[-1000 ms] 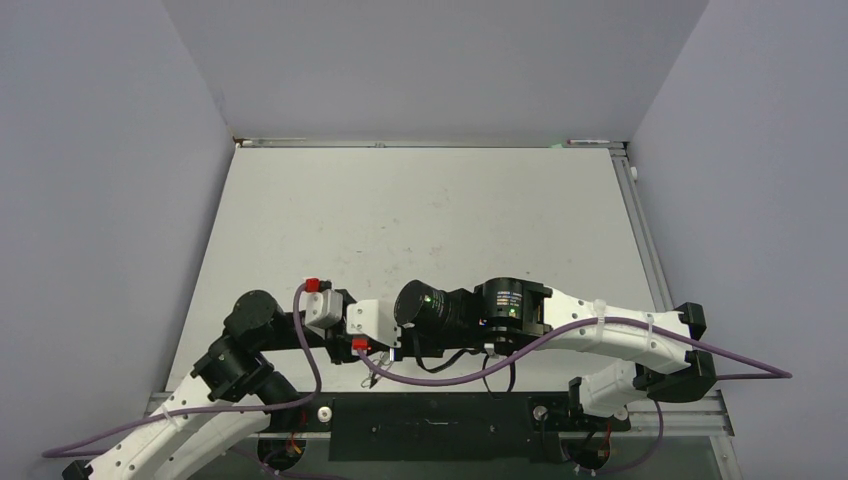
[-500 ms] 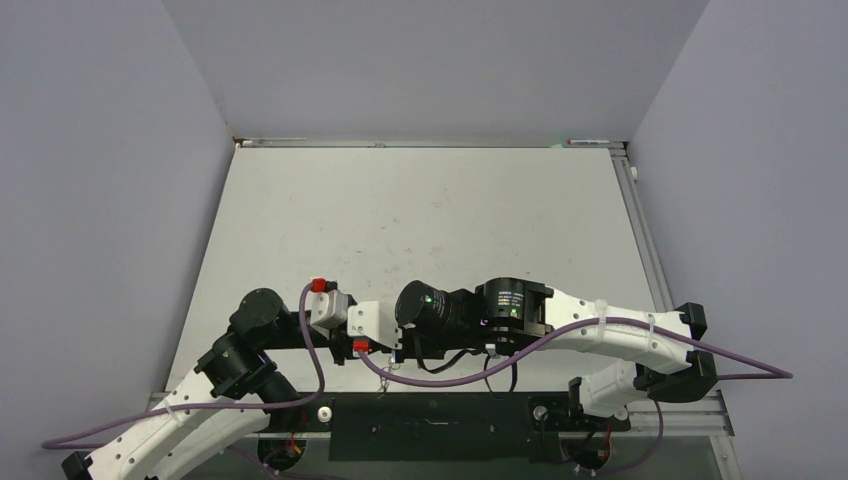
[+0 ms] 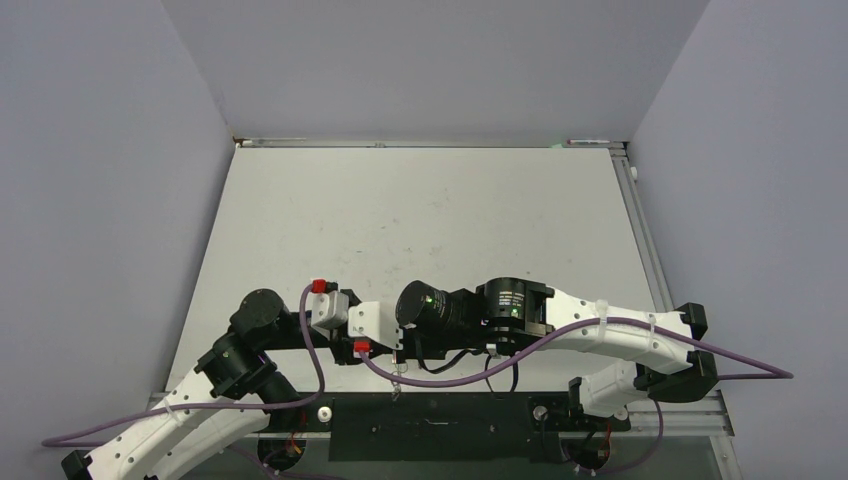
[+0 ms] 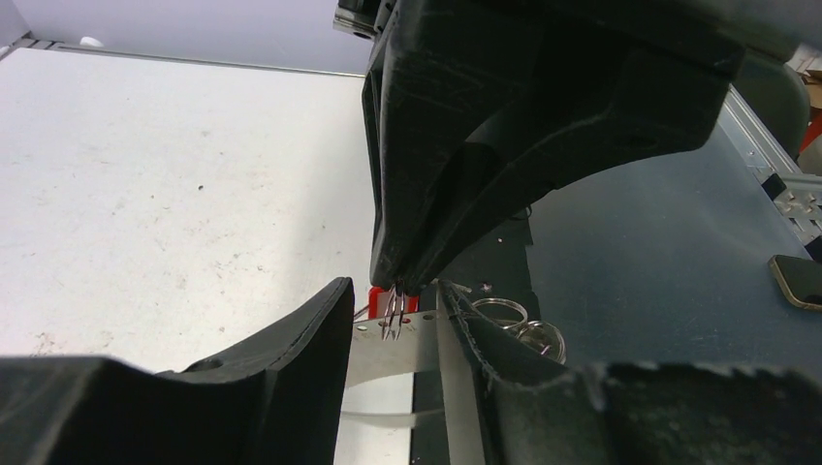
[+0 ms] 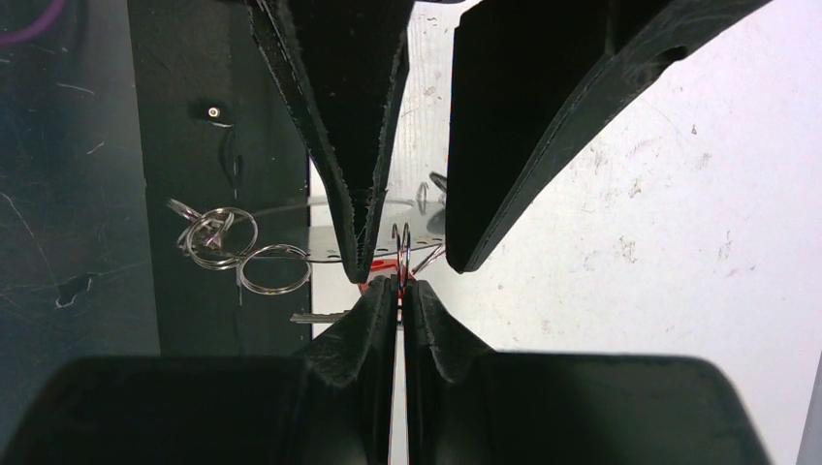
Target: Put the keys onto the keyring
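Note:
The keyring (image 4: 388, 354) is a pale flat hoop with small holes, hanging at the table's near edge. In the left wrist view its band runs between my left gripper's (image 4: 393, 283) parted fingers. My right gripper (image 5: 399, 283) is shut on a thin wire loop (image 5: 402, 242) on the hoop's (image 5: 328, 247) rim. In the right wrist view that loop stands free in the gap of the left jaws. A red key tag (image 4: 380, 295) shows just behind the loop. A grey key blade (image 5: 315, 317) pokes out left of my right fingers.
Several metal split rings (image 5: 274, 268) hang off the hoop over the black rail (image 3: 430, 425) at the table's near edge; the same rings (image 4: 504, 312) show right of my left fingers. A purple cable (image 3: 440, 375) sags under both wrists. A phone (image 4: 800, 281) lies off the table.
The left arm has shifted slightly to the right. A thin metal piece now hangs down below the two grippers towards the black rail. The right arm holds still.

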Robot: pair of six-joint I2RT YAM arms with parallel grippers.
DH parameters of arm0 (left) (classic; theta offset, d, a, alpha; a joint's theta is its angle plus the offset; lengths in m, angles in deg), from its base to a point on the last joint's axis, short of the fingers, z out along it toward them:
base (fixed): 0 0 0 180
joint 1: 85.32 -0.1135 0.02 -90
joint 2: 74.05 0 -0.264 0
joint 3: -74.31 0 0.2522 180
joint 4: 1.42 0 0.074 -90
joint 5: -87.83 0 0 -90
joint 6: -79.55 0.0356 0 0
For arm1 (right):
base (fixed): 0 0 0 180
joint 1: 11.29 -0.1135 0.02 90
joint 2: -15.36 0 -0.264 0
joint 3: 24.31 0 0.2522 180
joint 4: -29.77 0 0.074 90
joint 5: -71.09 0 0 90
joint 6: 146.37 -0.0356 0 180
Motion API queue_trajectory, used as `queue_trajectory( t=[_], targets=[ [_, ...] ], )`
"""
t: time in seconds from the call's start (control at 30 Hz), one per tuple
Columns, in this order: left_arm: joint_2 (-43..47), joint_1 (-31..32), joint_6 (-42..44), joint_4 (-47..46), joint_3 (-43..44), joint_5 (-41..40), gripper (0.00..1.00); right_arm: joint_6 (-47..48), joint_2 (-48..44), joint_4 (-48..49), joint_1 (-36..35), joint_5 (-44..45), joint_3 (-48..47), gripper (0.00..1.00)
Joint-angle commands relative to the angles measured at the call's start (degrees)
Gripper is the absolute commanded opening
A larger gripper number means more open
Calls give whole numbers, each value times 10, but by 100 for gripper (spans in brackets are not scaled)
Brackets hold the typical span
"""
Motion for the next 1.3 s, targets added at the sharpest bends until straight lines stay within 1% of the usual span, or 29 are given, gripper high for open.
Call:
queue_trajectory(
  t=[0.0, 0.1, 0.2, 0.27, 0.33, 0.37, 0.57, 0.83, 0.87, 0.93, 1.0, 1.03, 1.07, 1.13, 1.27],
  targets=[
    [-8, 8, 9, -7, 0, -5, 34, 2, -18, 41, -4, -5, -28, 5],
    [-9, 9, 10, -9, -2, -6, 29, 3, -22, 48, -3, -10, -27, 5],
    [-7, 11, 10, -12, -4, -6, 23, 3, -25, 56, -4, -15, -26, 5],
    [-4, 12, 10, -14, -5, -6, 14, 3, -29, 63, -4, -13, -24, 5],
    [4, 11, 11, -17, -5, -7, 2, 4, -33, 70, -4, -16, -21, 5],
    [10, 11, 14, -17, -4, -11, 0, 4, -37, 75, -4, -16, -19, 5],
    [81, 10, 17, -35, -25, -33, 0, 3, -58, 96, -4, -20, -5, 5],
    [90, 9, 15, -42, -27, -29, 0, -3, -63, 103, -4, -27, -1, 6],
    [93, 7, 13, -44, -28, -29, 0, -5, -64, 108, -4, -26, 4, 9],
    [100, 5, 7, -44, -30, -28, 0, -8, -74, 121, -4, -25, 13, 21],
    [108, 1, -2, -69, -34, -26, 0, -10, -85, 136, -4, -24, 24, 37],
    [112, -2, -6, -75, -36, -25, 0, -11, -91, 147, -3, -24, 31, 42],
    [116, -5, -12, -81, -38, -23, 0, -13, -98, 157, -4, -24, 38, 44],
    [123, -13, -27, -99, -43, -15, 0, -19, -120, 187, -3, -23, 63, 46],
    [129, -36, -67, -142, -54, 10, 0, -38, -183, 274, -3, -25, 133, 46]
  ],
)
